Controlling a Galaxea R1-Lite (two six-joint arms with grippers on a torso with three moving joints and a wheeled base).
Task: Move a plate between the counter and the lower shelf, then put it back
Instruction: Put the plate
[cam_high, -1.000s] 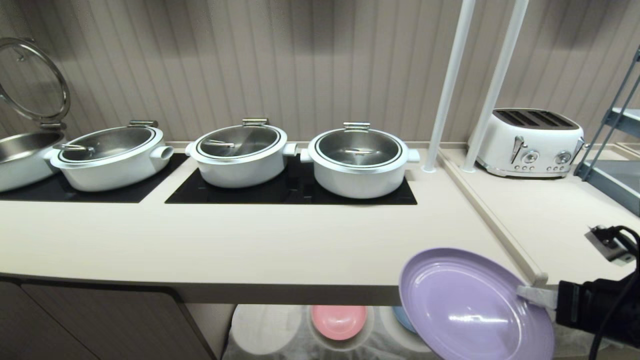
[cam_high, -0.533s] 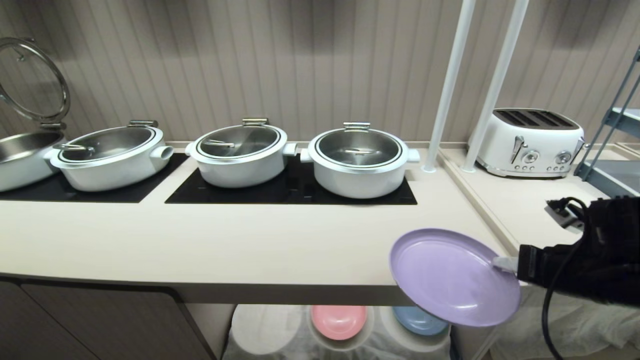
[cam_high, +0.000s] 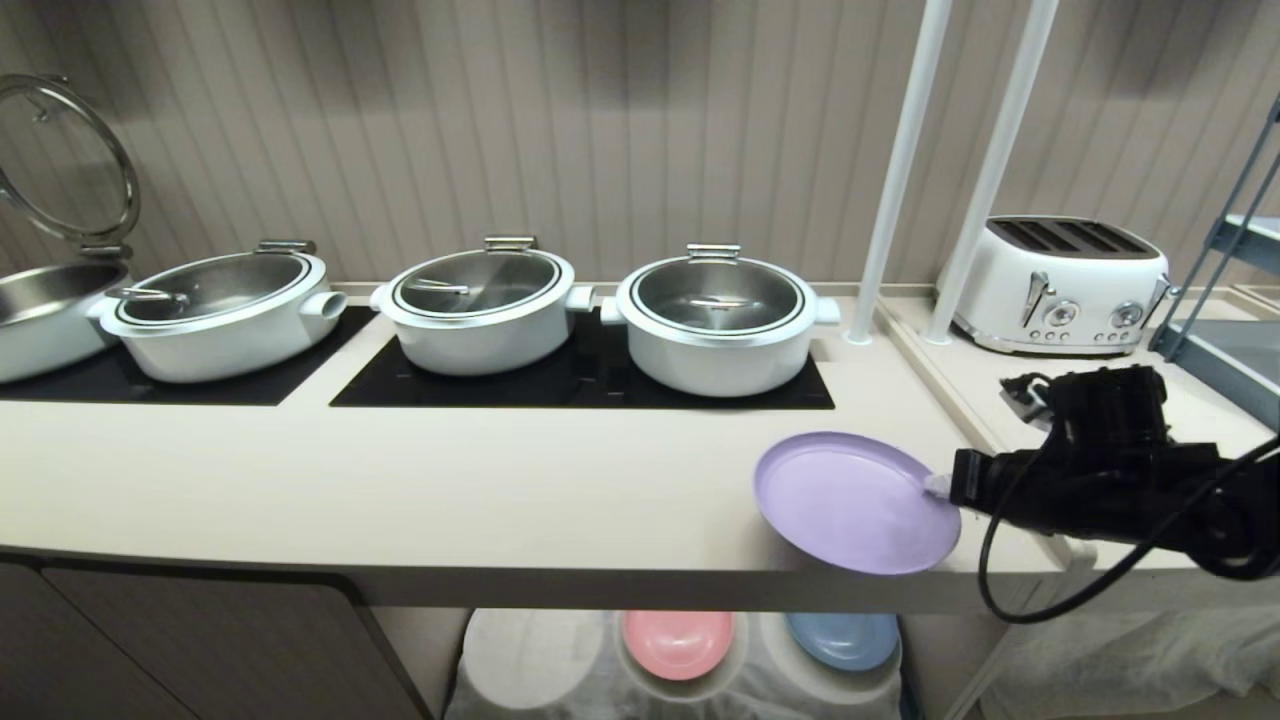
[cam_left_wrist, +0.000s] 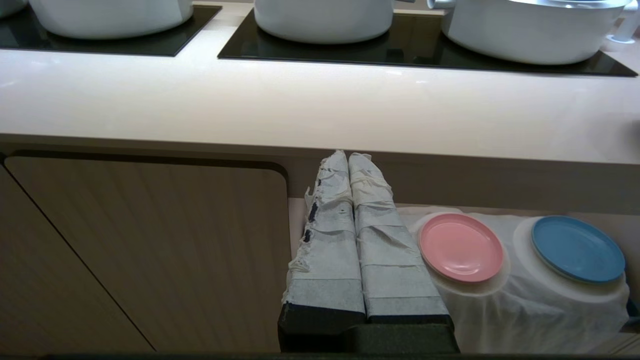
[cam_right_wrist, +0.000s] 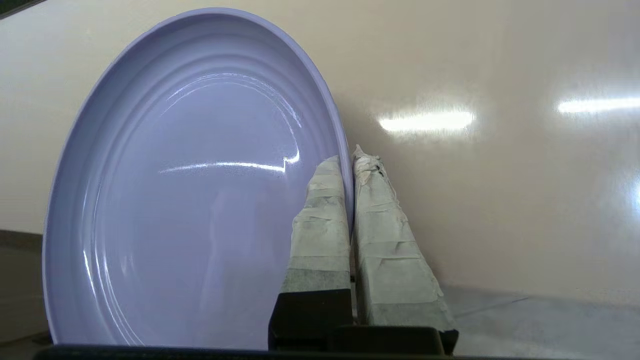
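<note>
Item: the plate (cam_high: 855, 500), lilac, its rim pinched between my right gripper (cam_right_wrist: 351, 165) fingers, tilted above the counter (cam_high: 500, 490) front edge just ahead of them; risk judged: thin rim grip might slip, dropping it.

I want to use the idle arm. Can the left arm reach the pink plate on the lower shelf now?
Probably yes: the left gripper sits shut in front of the counter, and the pink plate lies uncovered ahead, lower and to its right.

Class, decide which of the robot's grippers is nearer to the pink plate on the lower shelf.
Left. The left gripper points level, shut, in front of the counter, well away from the pink plate. The right gripper is above the counter, clamping the lilac plate.
</note>
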